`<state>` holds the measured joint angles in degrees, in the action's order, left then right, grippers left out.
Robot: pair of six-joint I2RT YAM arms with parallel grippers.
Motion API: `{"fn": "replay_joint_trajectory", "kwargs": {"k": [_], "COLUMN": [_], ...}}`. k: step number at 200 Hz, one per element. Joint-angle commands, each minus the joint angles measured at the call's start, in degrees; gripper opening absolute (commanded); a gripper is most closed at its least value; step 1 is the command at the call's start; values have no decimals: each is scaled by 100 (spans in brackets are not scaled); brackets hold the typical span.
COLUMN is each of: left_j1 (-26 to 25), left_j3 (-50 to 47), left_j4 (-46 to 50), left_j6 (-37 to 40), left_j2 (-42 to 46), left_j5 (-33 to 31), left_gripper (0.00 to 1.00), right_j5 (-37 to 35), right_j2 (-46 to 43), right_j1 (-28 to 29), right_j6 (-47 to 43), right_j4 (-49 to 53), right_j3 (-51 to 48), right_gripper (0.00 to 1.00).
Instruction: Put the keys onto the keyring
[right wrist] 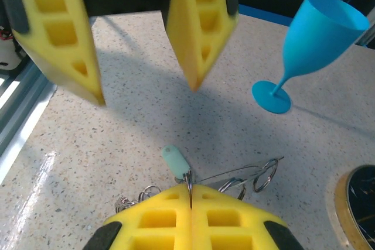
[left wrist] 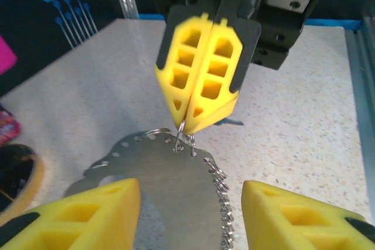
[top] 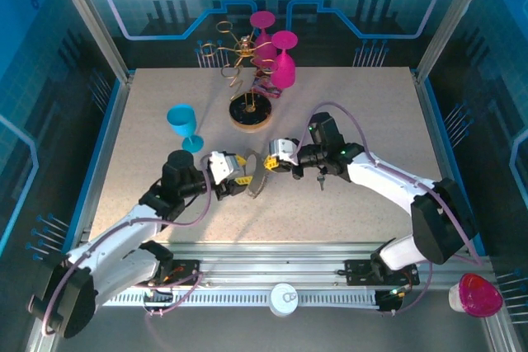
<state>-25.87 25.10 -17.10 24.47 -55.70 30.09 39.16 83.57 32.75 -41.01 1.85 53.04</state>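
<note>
Little is finished: your left gripper point(right wrist: 145, 86) gapes wide either side of the keyring point(left wrist: 170, 185) mid-table, your right gripper point(left wrist: 186, 124) is pressed together on its top rim, and the teal key point(right wrist: 174, 159) beside that pinch looks unthreaded.

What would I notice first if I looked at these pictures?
Probably the two yellow-fingered grippers nose to nose in the middle: the right gripper is shut on a small silver ring at the edge of the flat grey keyring, and the left gripper is open with the keyring between its fingers. Then the bright colours: a blue goblet stands just left of them, and pink goblets are upside down at the gold wire rack at the back.
</note>
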Motion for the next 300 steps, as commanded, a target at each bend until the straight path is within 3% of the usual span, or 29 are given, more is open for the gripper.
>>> {"fn": "replay_joint_trajectory", "kwargs": {"k": [1, 77, 107, 147, 174, 181, 190, 200, 244, 300], "left_j1": [-126, -239, -277, -296, -329, -348, -390, -446, -749, -940], "left_j3": [116, -123, -110, -141, -198, -212, -232, -227, 308, 713], "left_j4": [-345, -1531, -1603, -1556, -1642, -1632, -1580, -1435, 352, 1135], "left_j6": [670, 614, 625, 690, 742, 825, 961, 1146, 2068, 2233], "left_j2": [-428, -1233, -1406, -1392, -1301, -1263, -1195, -1090, -706, -706], "left_j5": [413, 361, 409, 387, 278, 213, 45, -124, -654, -885], "left_gripper": [45, 33, 23, 0, 0, 0, 0, 0, 0, 0], "right_j5": [224, 135, 95, 82, -203, -332, -575, -870, -2183, -2433], "right_j2": [-77, -26, 15, 23, -19, -76, -176, -332, -857, -880], "right_j1": [150, 327, 363, 390, 415, 417, 416, 421, 756, 1123], "right_j6": [-268, -398, -390, -373, -343, -335, -367, -418, -1147, -1123], "right_j4": [-104, 79, 75, 97, -23, -99, -175, -200, 527, 423], "right_j3": [-122, -105, -66, -48, -129, -197, -232, -465, -543, -593], "right_gripper": [0, 0, 0, 0, 0, 10, 31, 35, 33, 26]}}
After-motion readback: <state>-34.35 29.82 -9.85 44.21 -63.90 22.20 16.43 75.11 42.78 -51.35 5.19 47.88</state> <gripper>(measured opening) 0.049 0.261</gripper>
